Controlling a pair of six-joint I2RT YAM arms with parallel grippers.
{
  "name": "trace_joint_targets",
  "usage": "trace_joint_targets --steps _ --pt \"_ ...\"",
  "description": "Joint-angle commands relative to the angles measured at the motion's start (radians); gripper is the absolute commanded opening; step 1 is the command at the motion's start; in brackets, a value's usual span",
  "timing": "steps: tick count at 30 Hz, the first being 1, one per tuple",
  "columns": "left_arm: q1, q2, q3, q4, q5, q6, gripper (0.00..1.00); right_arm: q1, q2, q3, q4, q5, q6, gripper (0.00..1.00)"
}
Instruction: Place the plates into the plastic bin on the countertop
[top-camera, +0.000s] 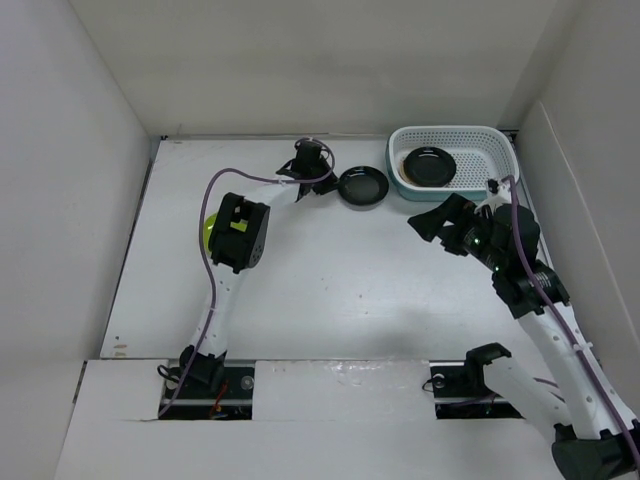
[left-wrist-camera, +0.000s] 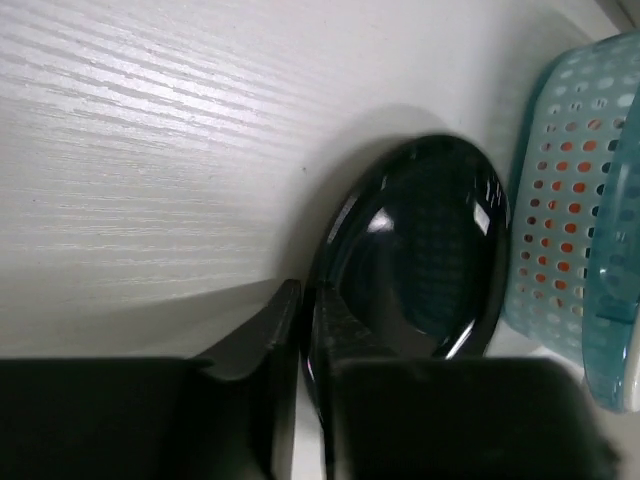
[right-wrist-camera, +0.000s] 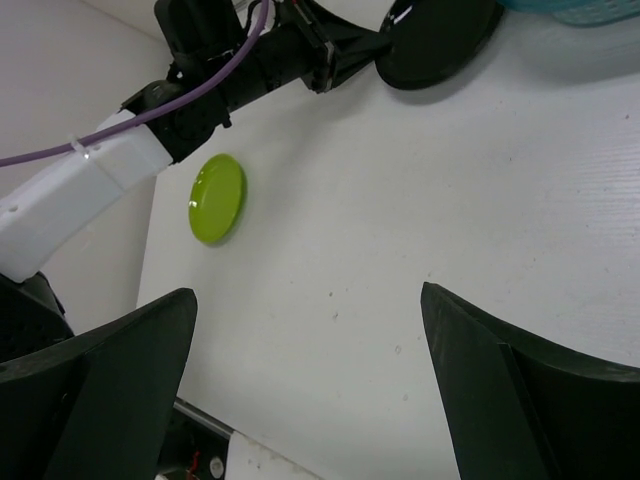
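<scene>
On the tabletop (top-camera: 330, 290), the bin (top-camera: 500, 140) at far right holds one black plate (top-camera: 430, 165), with orange showing through its holes. A second black plate (top-camera: 362, 187) lies just left of it, rim pinched by the left gripper (left-wrist-camera: 305, 330). The green plate (right-wrist-camera: 217, 198) is left to do; the right gripper (right-wrist-camera: 308, 300) gapes empty.

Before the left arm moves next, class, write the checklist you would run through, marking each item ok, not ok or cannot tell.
1. Left gripper pinches black plate rim: ok.
2. Plate lifted off countertop: cannot tell.
3. Free room in plastic bin beside plate inside: ok.
4. Right gripper open, clear of bin: ok.
5. All plates binned: not ok, lime green plate lies outside.
</scene>
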Motion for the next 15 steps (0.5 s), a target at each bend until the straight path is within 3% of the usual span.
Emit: trace_joint_targets --steps 1,3,5,6,10,15 --pt "-0.001 0.007 0.026 -0.103 -0.020 0.044 0.00 -0.019 0.041 -0.019 0.065 -0.055 -0.010 1.00" --pt "0.008 -0.082 -0.034 -0.062 -0.020 0.053 0.00 -0.030 0.050 -0.019 0.075 -0.064 -0.010 1.00" --pt "0.020 -0.191 -0.196 -0.007 -0.037 0.053 0.00 -0.030 0.076 -0.029 0.125 -0.074 -0.019 1.00" --pt "0.034 -0.313 -0.248 0.024 -0.052 0.064 0.00 -0.030 0.087 -0.045 0.145 -0.097 -0.029 1.00" --pt "0.043 -0.576 -0.404 -0.031 -0.046 0.111 0.00 -0.021 0.189 -0.045 0.228 -0.127 -0.040 1.00" --pt "0.043 -0.837 -0.634 0.016 0.035 0.111 0.00 0.000 0.378 -0.006 0.326 -0.180 -0.040 1.00"
